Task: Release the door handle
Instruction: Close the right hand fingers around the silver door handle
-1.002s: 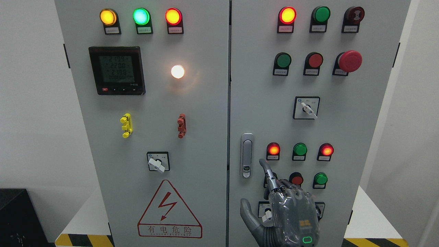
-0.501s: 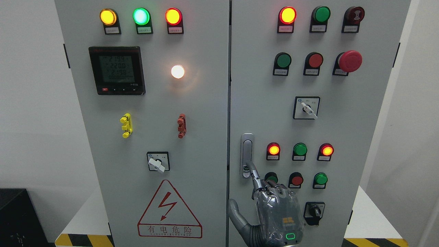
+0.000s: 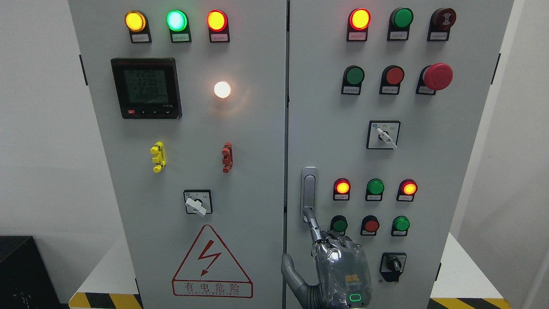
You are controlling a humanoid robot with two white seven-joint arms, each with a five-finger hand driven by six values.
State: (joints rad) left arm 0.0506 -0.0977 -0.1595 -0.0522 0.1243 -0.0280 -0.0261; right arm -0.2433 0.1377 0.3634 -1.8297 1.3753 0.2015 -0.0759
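Because the door handle [image 3: 309, 189] is a slim, recessed swing latch with its lock piece at the bottom end, the right robot hand [image 3: 341, 266] is shaped for a poke, not a grip. Its index finger [image 3: 312, 219] is stretched straight up to the handle's lower end. The other fingers look folded back at the knuckles, and the thumb [image 3: 289, 268] is splayed out below and to the left of the handle. The hand is clamped on nothing; only the tip of the index finger meets, or all but meets, the bottom of the handle, and from this view I cannot tell whether it presses.

The handle stands upright and seems to lie flat in its housing, at the left edge of the cabinet's right door [image 3: 429, 141], just beside the seam between the two doors. It sits directly above the robot hand, with the palm well below it and slightly to its right. A dark green button [image 3: 339, 224] lies just right of the handle's lower end, close to the knuckles. A black rotary switch [image 3: 392, 265] sits further down and right of the handle.

Judging by the task, the handle is still to be released. What remains is probably to press the handle's lower end with the finger without brushing the green button. The left arm does not show.
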